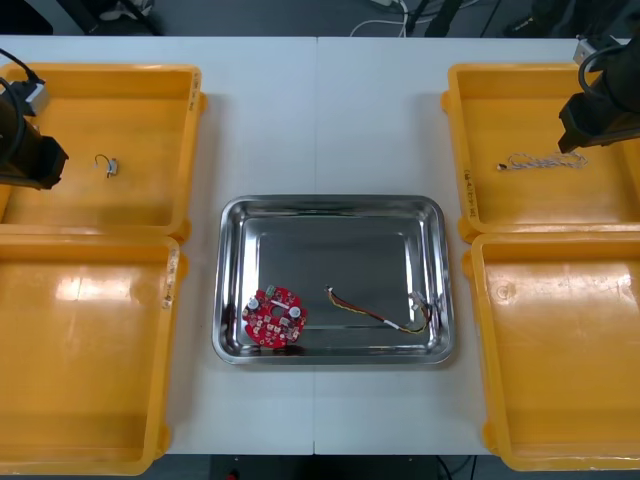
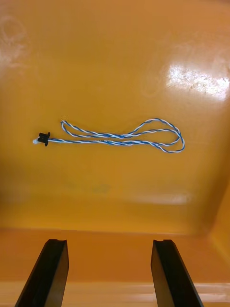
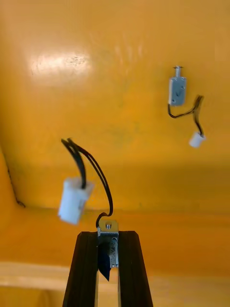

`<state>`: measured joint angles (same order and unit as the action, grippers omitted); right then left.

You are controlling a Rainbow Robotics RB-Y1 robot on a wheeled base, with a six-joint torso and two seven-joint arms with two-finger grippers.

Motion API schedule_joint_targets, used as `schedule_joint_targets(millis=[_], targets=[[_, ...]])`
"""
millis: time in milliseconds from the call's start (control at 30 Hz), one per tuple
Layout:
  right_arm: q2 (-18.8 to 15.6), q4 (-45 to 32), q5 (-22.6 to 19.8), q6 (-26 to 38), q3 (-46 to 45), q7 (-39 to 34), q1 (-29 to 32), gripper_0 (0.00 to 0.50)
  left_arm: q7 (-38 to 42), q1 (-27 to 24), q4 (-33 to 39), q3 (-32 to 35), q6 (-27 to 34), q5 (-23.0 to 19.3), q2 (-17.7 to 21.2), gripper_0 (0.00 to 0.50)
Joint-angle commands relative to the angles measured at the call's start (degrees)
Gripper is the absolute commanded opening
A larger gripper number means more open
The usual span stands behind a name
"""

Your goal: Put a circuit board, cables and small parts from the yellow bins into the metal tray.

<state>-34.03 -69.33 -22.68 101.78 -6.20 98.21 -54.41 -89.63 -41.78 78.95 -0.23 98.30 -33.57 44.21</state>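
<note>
One small metal part (image 3: 111,242) is pinched by the left claw (image 3: 108,235). The right claw (image 2: 109,247) is spread, a twisted cable (image 2: 122,136) ahead.

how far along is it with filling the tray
Done: the circuit board and red and yellow cable lie in the metal tray. In hand: the left gripper is shut on a small metal part above the far left yellow bin. Left: a second small metal part in that bin, and the blue and white cable under the open right gripper.
</note>
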Motion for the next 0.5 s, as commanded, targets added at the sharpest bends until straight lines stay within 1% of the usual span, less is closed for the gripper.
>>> schedule_joint_targets(millis=[33,100,133,200,267,300,367,500], targets=[[1.9,1.7,2.0,-0.7,-3.5,-4.2,-4.1,0.5,0.5,-2.0,6.9,1.2,4.8,0.8,0.5,0.0],[2.5,3.0,2.2,-0.8,-5.3,-7.2,-4.5,0.5,2.9,-2.0,9.9,1.2,6.9,0.8,-0.4,0.0],[2.5,3.0,2.2,-0.8,-5.3,-7.2,-4.5,0.5,2.9,-2.0,9.9,1.2,6.9,0.8,-0.4,0.0],[2.8,4.5,2.7,-1.0,-6.2,-10.8,-5.3,0.5,5.7,-2.0,13.4,1.2,9.2,1.0,-2.5,0.0],[2.8,4.7,3.1,-1.0,-6.2,-12.1,-5.4,0.5,6.7,-2.0,14.7,1.2,9.8,1.0,-3.3,0.0],[2.9,4.8,3.4,-1.0,-6.2,-14.1,-5.4,0.5,8.0,-2.0,16.4,0.9,10.9,1.7,-4.7,0.0],[3.0,4.8,4.0,-1.2,-6.2,-15.9,-5.4,0.5,8.8,-2.0,18.3,0.2,11.7,3.0,-6.4,0.0],[3.0,5.4,5.5,-2.4,-6.3,-20.1,-5.4,0.5,9.7,-2.0,21.7,-2.1,11.7,7.6,-10.5,0.0]])
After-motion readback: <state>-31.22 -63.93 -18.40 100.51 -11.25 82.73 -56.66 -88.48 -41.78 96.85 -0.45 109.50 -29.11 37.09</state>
